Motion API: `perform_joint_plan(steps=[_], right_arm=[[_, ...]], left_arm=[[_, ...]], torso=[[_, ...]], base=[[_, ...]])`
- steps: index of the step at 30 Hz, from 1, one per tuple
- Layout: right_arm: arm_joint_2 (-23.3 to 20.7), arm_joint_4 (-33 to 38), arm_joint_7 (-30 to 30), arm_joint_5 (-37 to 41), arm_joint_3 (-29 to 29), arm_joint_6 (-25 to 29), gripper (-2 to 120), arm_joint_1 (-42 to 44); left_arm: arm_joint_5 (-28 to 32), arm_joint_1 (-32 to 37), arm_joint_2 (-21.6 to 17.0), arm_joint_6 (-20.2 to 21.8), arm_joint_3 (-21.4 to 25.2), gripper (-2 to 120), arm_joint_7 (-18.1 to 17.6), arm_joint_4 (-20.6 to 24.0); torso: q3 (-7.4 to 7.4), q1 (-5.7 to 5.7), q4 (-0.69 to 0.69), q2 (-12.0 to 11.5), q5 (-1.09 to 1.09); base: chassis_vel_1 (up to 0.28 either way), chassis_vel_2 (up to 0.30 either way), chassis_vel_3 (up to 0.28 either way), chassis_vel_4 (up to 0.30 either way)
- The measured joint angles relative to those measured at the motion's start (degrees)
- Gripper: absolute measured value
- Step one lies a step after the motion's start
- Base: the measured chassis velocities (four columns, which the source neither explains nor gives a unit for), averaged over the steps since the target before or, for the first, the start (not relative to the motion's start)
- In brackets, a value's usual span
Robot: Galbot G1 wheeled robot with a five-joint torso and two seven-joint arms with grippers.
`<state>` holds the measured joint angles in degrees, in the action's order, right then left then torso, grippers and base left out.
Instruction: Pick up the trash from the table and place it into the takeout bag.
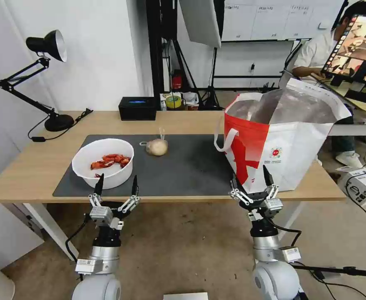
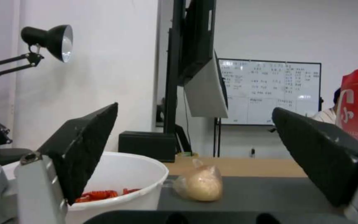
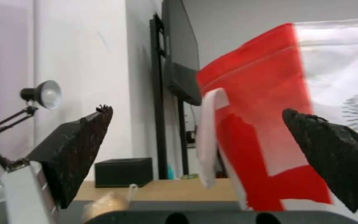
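Observation:
A white round bowl [image 1: 103, 162] with red crayfish shells sits on the left of the dark mat [image 1: 183, 166] on the table [image 1: 28, 162]. A beige lump in a clear bag [image 1: 156, 146] lies mid-mat; the left wrist view shows it [image 2: 199, 185] beside the bowl [image 2: 125, 180]. The takeout bag [image 1: 280, 137], white and red with foil lining, stands open at the table's right. My left gripper [image 1: 117, 184] is open at the front edge, just before the bowl. My right gripper [image 1: 250, 179] is open in front of the bag [image 3: 278, 130].
A black desk lamp [image 1: 45, 79] stands at the back left with its cord on the wood. A small black box [image 1: 137, 108] sits at the table's back edge. A person sits at a desk behind the bag. Cables and a carton lie on the floor at right.

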<state>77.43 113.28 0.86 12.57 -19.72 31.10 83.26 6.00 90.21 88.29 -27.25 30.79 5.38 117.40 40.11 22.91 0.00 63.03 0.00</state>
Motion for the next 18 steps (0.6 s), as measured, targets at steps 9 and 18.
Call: perform_joint_plan(steps=[9, 18], right_arm=[[-2.40, -0.09, 0.03, -0.82, 3.66, -4.79, 100, -3.88], [-5.77, -2.11, 0.34, 2.95, 6.35, -12.12, 100, -11.24]], left_arm=[[-0.01, -0.02, 0.06, 0.00, -0.03, 100, 0.01, 0.02], [-0.03, -0.15, 0.16, 0.00, -0.14, 100, 0.03, -0.30]], torso=[[0.00, 0.00, 0.00, 0.00, 0.00], [0.01, 0.01, 0.00, 0.00, 0.00]], base=[[0.000, 0.000, 0.000, 0.000], [0.000, 0.000, 0.000, 0.000]])
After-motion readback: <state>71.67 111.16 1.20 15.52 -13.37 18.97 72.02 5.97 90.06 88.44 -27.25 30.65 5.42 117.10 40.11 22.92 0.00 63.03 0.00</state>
